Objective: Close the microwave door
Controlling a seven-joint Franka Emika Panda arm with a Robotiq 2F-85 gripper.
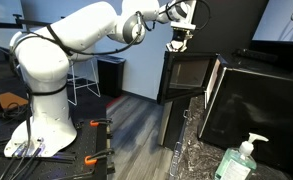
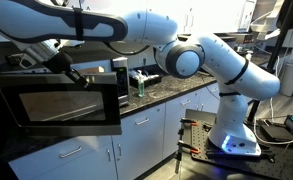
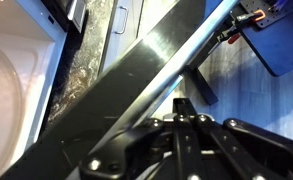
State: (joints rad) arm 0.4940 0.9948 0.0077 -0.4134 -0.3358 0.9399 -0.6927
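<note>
The microwave door stands swung open in both exterior views, a black panel with a dark glossy window. The black microwave sits on the counter beside it, and its pale cavity shows in the wrist view. My gripper hangs just above the door's top edge and close behind it. In the wrist view the fingers lie close together and hold nothing, and the door's silvery top edge runs diagonally to the left of them. I cannot tell whether the gripper touches the door.
A granite countertop carries a sanitizer bottle, which also shows in an exterior view. White cabinets stand under the counter. A small black bin, a white stool and tools on the mounting table are near the robot base.
</note>
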